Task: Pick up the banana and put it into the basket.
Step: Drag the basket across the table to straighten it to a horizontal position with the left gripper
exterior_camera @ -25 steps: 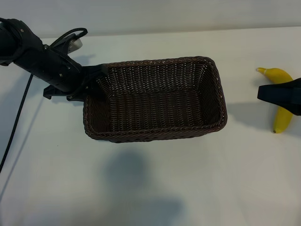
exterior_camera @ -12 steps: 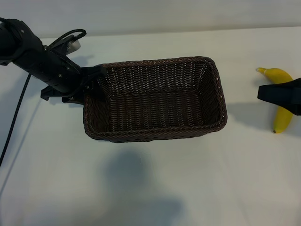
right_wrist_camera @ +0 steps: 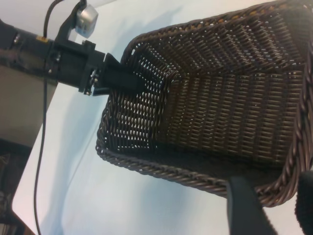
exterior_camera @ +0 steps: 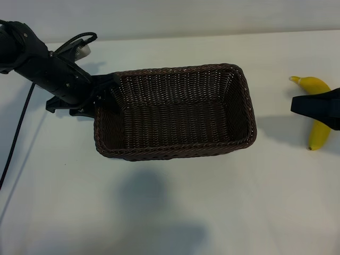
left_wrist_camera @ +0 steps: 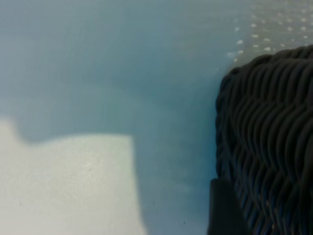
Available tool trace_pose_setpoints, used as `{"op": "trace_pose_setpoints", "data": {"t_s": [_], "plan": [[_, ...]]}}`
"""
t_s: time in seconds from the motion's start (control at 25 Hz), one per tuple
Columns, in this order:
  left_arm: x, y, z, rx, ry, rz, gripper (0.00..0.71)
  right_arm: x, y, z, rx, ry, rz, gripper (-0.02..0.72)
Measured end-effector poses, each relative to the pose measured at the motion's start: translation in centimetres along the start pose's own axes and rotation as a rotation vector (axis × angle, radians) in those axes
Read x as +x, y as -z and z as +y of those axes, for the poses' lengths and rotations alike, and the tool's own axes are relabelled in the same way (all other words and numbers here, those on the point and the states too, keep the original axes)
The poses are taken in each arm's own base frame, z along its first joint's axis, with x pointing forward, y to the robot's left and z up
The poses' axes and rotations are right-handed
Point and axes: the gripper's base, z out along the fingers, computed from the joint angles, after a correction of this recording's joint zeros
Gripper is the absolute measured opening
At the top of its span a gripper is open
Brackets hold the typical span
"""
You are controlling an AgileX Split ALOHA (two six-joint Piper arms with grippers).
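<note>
Wicker basket (exterior_camera: 175, 111) sits in the middle of the white table (exterior_camera: 212, 212), its dark brown weave empty inside. Off at the far left corner of it, the left gripper (exterior_camera: 106, 90) reaches down at the rim; one black finger (right_wrist_camera: 122, 78) lies over the inside of the short wall, and the jaws stand loosely apart around the wicker rather than pinching it. From the left wrist view only the basket's rounded corner (left_wrist_camera: 266, 142) shows beside bare tabletop. Well to the right, apart from the basket, the banana (exterior_camera: 317, 114) lies on the table near the edge. The right gripper (exterior_camera: 313, 106) hangs over its middle, jaws partly open, well clear of the fruit.
</note>
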Motion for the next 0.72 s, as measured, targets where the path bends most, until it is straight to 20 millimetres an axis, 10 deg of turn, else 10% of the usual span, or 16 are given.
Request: {"op": "trace_pose_setpoints", "data": {"t_s": [0.72], "plan": [[0.4,1.7,-0.8,0.016,-0.038,-0.011,0.575,0.0,0.0,0.0,0.0,0.0,0.0,0.294]]}}
